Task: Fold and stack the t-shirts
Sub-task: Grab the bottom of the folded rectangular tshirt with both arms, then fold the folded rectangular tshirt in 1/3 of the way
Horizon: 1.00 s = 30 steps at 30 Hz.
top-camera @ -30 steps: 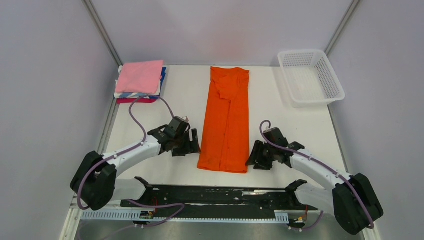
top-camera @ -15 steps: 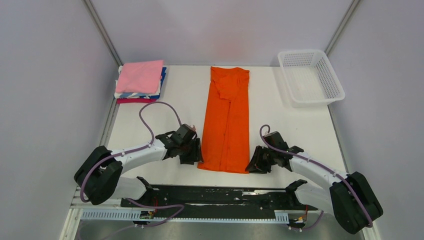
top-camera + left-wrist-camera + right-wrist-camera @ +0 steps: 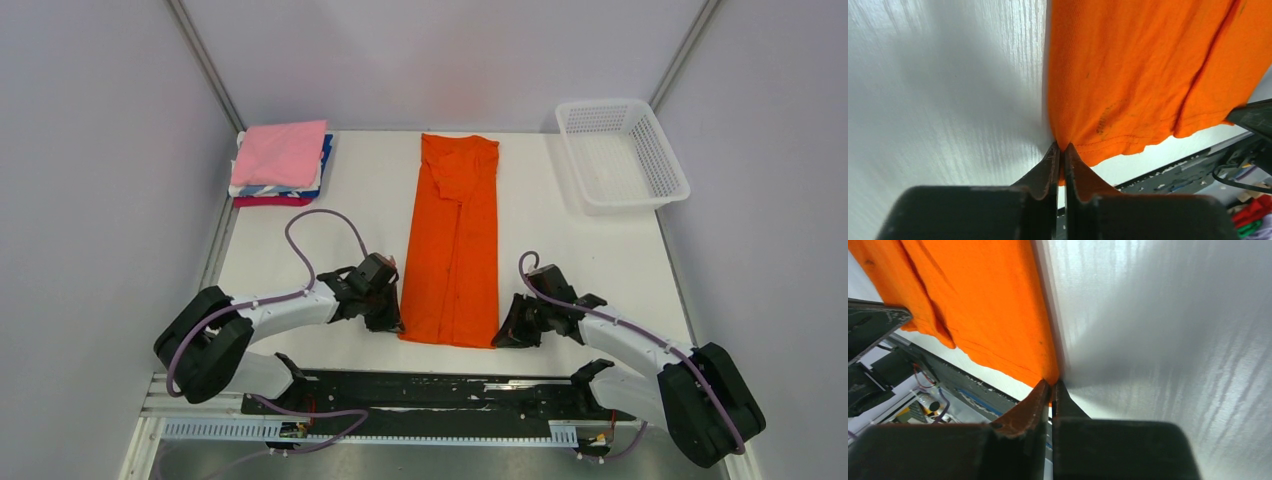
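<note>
An orange t-shirt, folded into a long narrow strip, lies down the middle of the white table. My left gripper is shut on its near left corner; in the left wrist view the orange t-shirt bunches up between the gripper's tips. At the near right corner my right gripper is shut on the hem, and the right wrist view shows the orange t-shirt pinched at the gripper's tips. Folded t-shirts, pink on top, are stacked at the back left.
A white mesh basket stands at the back right corner. A black rail runs along the near edge between the arm bases. Grey walls close in the left, right and back sides.
Both grippers came in toward the shirt's near corners and closed on them. The left one travelled toward the near edge and right; the right one shifted slightly toward the near edge.
</note>
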Available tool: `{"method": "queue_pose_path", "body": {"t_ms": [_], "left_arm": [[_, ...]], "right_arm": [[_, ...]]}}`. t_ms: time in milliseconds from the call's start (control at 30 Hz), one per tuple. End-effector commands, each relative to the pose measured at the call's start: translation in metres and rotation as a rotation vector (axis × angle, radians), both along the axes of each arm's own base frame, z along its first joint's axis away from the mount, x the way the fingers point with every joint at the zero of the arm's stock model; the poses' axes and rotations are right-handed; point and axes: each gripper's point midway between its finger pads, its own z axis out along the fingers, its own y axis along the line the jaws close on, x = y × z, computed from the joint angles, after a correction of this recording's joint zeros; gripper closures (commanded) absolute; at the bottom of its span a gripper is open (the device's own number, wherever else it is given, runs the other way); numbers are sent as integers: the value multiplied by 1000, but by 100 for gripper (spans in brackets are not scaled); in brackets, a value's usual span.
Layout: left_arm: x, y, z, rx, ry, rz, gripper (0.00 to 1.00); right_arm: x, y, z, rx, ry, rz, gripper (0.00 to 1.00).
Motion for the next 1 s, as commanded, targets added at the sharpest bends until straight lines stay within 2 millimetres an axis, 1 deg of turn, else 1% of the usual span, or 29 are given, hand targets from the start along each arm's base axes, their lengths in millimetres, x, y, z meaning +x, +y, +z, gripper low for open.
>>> {"method": "queue_pose_path", "body": {"t_ms": [0,100,167,267,400,500,533,567,600,633,700,733,767,800,833,867,900,933,967], "left_arm": [[-17,6,-14,30,53,-7,99],[-24,-11,-3,-45,66,-43,100],[-26,-13,4,-53,60,-61,100],[-22,-18,16,-80,31,-75,100],[-16,-33,35,-155,-13,-114,100],[-10,-41,43,-170,-35,-138,100],[-6,-44,49,-177,-51,-143,100],[-3,-45,48,-169,-58,-140,100],[3,-49,54,-174,-79,-143,100],[7,-49,53,-161,-84,-138,100],[19,-52,58,-157,-101,-129,100],[29,-53,60,-156,-109,-113,100],[35,-53,61,-157,-111,-103,100],[46,-53,62,-156,-115,-85,100],[58,-54,69,-165,-130,-66,100],[64,-55,66,-158,-120,-58,100],[76,-56,72,-166,-137,-39,100],[83,-56,68,-159,-132,-28,100],[95,-56,74,-166,-145,-7,100]], "right_arm": [[-4,0,-2,12,-3,17,100],[-3,6,9,51,-45,39,100],[0,9,19,81,-79,47,100],[4,11,28,102,-114,49,100],[12,15,40,115,-152,51,100],[19,16,45,108,-173,50,100],[23,17,48,105,-183,47,100],[27,17,50,100,-195,43,100],[32,17,52,92,-207,37,100],[37,18,55,86,-217,33,100],[49,19,61,74,-242,24,100],[55,19,64,66,-252,15,100],[61,19,67,62,-260,10,100],[68,20,70,59,-270,5,100],[74,19,71,52,-274,-2,100],[81,19,73,46,-277,-11,100],[87,18,74,41,-283,-17,100],[95,17,75,38,-286,-27,100],[102,16,77,36,-292,-38,100]]}}
